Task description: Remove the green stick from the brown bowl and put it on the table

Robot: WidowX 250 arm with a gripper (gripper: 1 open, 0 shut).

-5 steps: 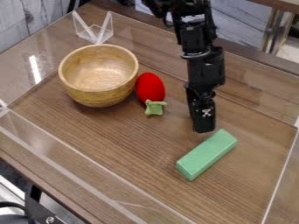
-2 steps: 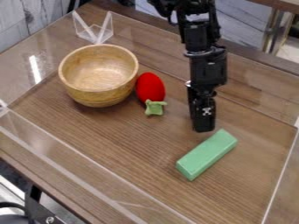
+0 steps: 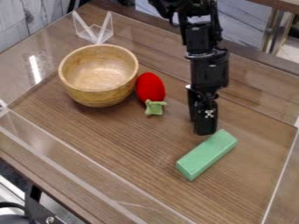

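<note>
The green stick (image 3: 207,155) lies flat on the table (image 3: 105,149) at the front right, angled toward the near edge. My gripper (image 3: 205,125) hangs just above and behind its far end, fingers pointing down and apart, holding nothing. The brown bowl (image 3: 98,74) stands at the back left with only its pale inside showing.
A red strawberry-like toy (image 3: 149,89) with a green stem lies between the bowl and my arm. Clear acrylic walls (image 3: 47,131) run along the table's edges. A clear folded piece (image 3: 93,29) stands behind the bowl.
The arm has shifted very slightly down toward the green stick. The stick, bowl and red toy have not moved.
</note>
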